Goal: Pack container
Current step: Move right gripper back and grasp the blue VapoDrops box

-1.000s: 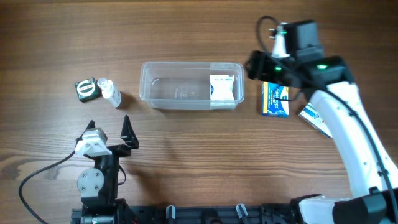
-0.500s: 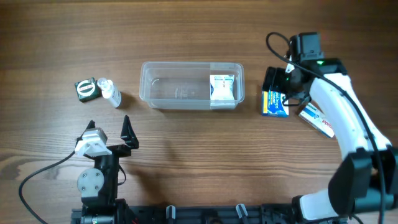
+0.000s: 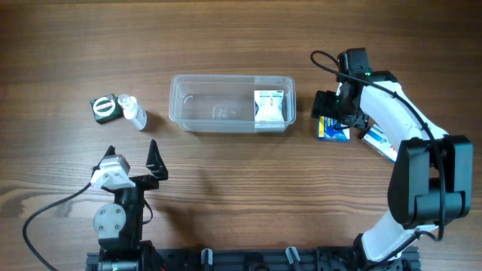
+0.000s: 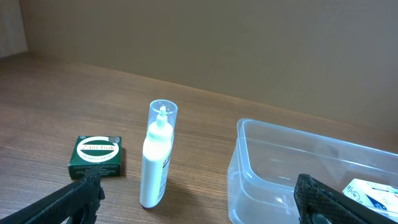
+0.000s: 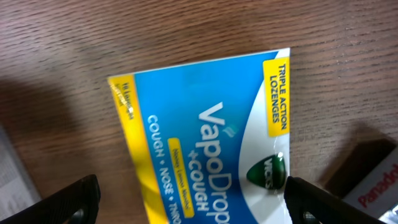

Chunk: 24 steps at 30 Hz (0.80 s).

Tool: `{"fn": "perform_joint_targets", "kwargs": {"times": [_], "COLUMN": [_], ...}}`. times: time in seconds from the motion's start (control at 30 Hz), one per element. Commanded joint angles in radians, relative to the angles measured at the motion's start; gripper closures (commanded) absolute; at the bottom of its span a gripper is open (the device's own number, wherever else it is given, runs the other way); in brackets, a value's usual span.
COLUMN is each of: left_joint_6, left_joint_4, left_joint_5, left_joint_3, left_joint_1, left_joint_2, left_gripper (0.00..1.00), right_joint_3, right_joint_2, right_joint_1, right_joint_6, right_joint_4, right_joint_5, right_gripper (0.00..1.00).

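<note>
The clear container (image 3: 218, 105) lies at the table's middle back, with a white box (image 3: 272, 106) standing in its right end. To its right, a blue-and-yellow carton (image 3: 332, 129) lies flat on the table. My right gripper (image 3: 337, 114) hangs open just above that carton (image 5: 199, 137), one finger off each long side, and holds nothing. At the front left, my left gripper (image 3: 132, 156) stands open and empty, facing the white bottle and green box. The white box (image 4: 373, 193) shows at the right edge of the left wrist view.
A white squeeze bottle (image 3: 134, 111) and a small green box (image 3: 105, 108) lie left of the container; both show in the left wrist view, the bottle (image 4: 155, 162) and the green box (image 4: 96, 155). A red-and-white box (image 3: 380, 143) lies right of the carton.
My right arm swung back from beside the container and lowered over the blue-and-yellow carton, its jaws opening wider. The left arm has not moved.
</note>
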Motion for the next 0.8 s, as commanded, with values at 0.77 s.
{"fn": "perform_joint_targets", "kwargs": {"times": [0.77], "left_joint_6": [0.019], "left_joint_4": [-0.001], "left_joint_5": [0.009], "left_joint_3": [-0.005], "left_joint_1": [0.007], "left_joint_2": [-0.002], "left_gripper": [0.0], "right_joint_3": [-0.027], "right_joint_2": [0.024], "right_joint_1": [-0.054], "right_joint_6": [-0.219], "right_joint_4": [0.095], "right_joint_5": [-0.064], "right_gripper": [0.05]}}
